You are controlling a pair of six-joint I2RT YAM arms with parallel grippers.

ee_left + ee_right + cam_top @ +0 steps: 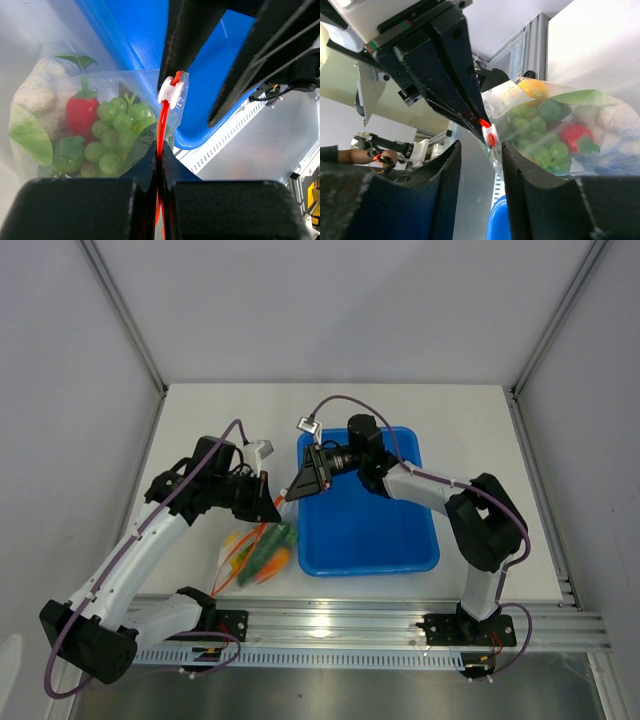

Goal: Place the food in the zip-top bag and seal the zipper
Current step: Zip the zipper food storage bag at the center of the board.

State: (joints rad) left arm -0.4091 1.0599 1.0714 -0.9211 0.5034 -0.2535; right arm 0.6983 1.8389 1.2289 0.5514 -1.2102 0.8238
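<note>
White table [200, 430] and plain grey walls form the setting, viewed from above and from both wrists.

At the centre, the left gripper [159, 167] is clenched on the zipper [161, 125], and the red-orange strip is pinched flat between its two black fingers. Just beyond that grip, a small white slider [170, 93] is seen on the strip at a corner of the bag. The right gripper [480, 150] is held apart, its fingers either side of the slider, with nothing grasped; one finger seems to be right against it, though contact cannot be confirmed.

Below the strip, the zip-top bag [242, 552] is draped down to the table, just left of the blue tub [380, 530]. Green grapes [112, 135], a red bell pepper [81, 114], a white cauliflower [37, 97] and an orange-yellow fruit [534, 89] are seen inside the clear plastic. No food is visible in the tub.

Filling is judged to be finished, and sealing is the step in hand. Next, the slider would need to be pinched by the right gripper and drawn along the strip while the other end is held taut. Whether the track is already closed cannot be told.

From above, the zipper's long axis is seen to run diagonally, from the near left up toward the two grippers, with the slider end pointing at the tub.
</note>
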